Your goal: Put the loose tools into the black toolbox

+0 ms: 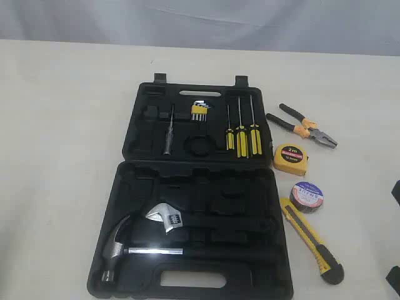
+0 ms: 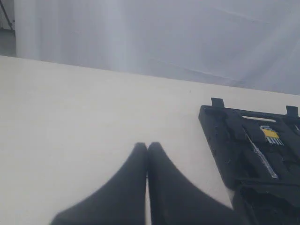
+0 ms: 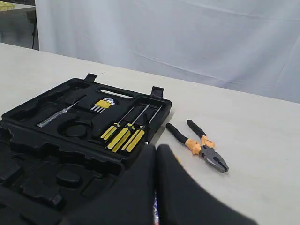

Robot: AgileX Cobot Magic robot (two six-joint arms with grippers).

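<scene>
The black toolbox (image 1: 134,181) lies open mid-table, also seen in the left wrist view (image 2: 220,136) and the right wrist view (image 3: 28,154). Four loose tools lie on the table to its right. The pliers (image 1: 303,125) (image 3: 199,145) are farthest back. Nearer come the yellow tape measure (image 1: 290,159), the tape roll (image 1: 307,195) and the utility knife (image 1: 312,240). My left gripper (image 2: 147,146) is shut and empty over bare table left of the box. My right gripper (image 3: 156,149) is shut and empty, and a sliver of purple-white label shows beneath it.
In the box sit a claw hammer (image 1: 125,247), an adjustable wrench (image 1: 165,217), three yellow-black screwdrivers (image 1: 240,137) (image 3: 123,136), hex keys (image 1: 199,111) and a slim tester (image 1: 169,134). Dark arm parts (image 1: 395,278) show at the exterior view's right edge. A white curtain backs the table.
</scene>
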